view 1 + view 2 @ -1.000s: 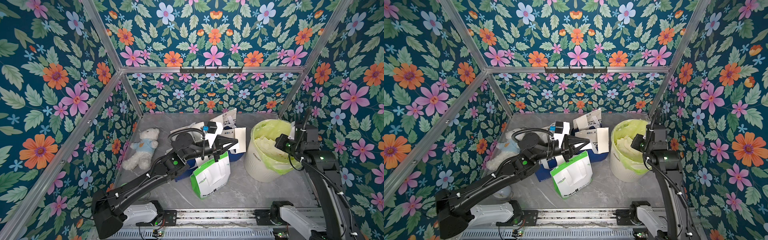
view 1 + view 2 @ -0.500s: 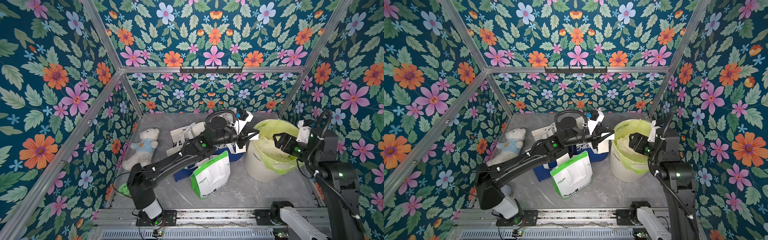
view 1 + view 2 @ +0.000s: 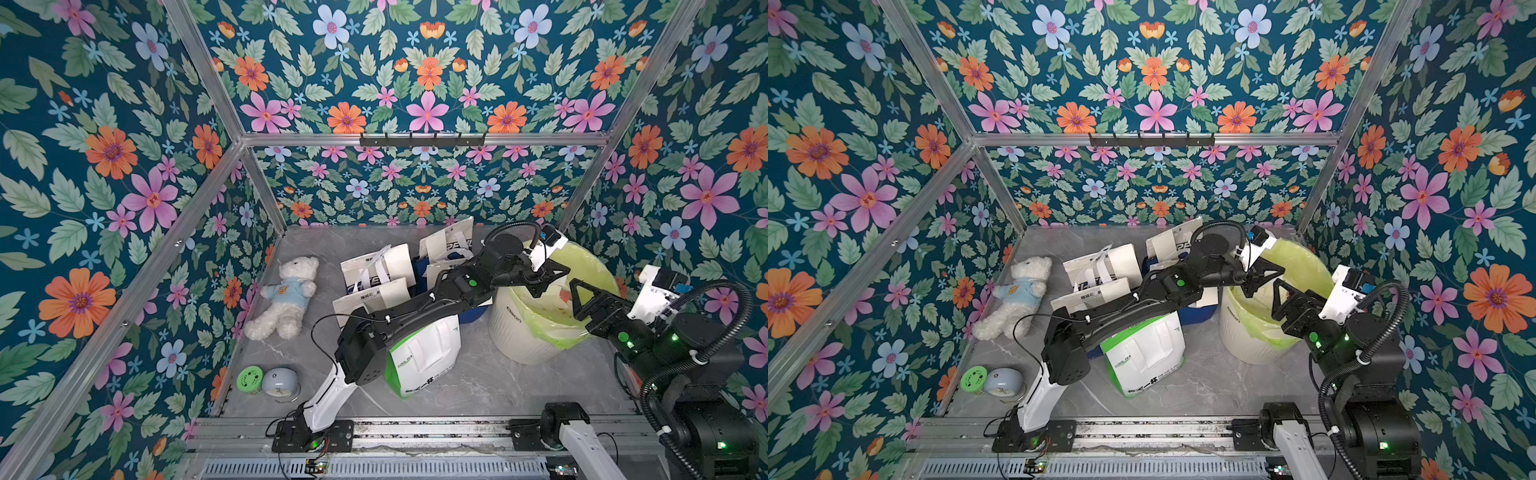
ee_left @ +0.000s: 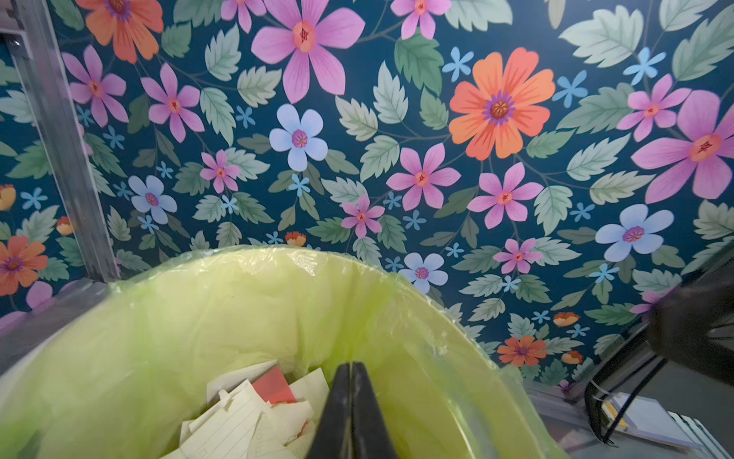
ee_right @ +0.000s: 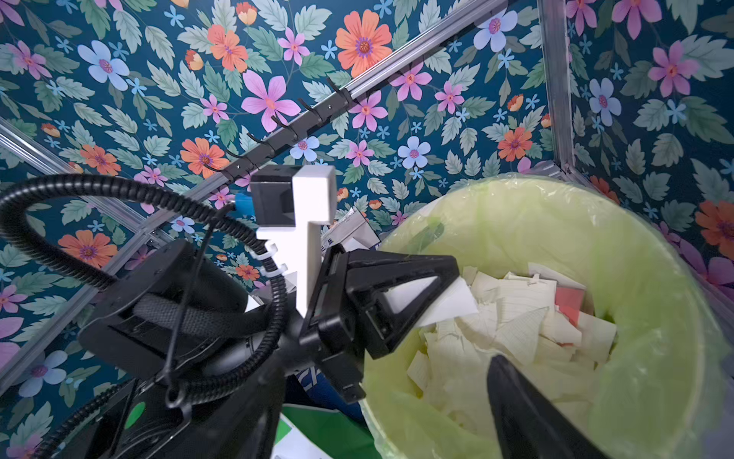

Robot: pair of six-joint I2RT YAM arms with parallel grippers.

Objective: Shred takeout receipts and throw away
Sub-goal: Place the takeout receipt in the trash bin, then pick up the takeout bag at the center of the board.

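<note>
Torn scraps (image 5: 516, 318) lie in the bin (image 3: 519, 324), frame right; left gripper (image 4: 351, 369) releases a receipt piece (image 5: 452, 300) above, right gripper (image 3: 578, 300) agape, empty; centre-frame receipts (image 3: 399, 261) untorn.

Walls (image 3: 374, 83) on three sides: dark teal paper with pink, orange and pale blue flowers and green leaves. Silver aluminium frame bars (image 3: 208, 70) run along the corners and across the back. I see a black hook rail (image 3: 422, 140) on the back crossbar. Floor (image 3: 490, 390): grey marble-look slab. Light even and soft.
</note>
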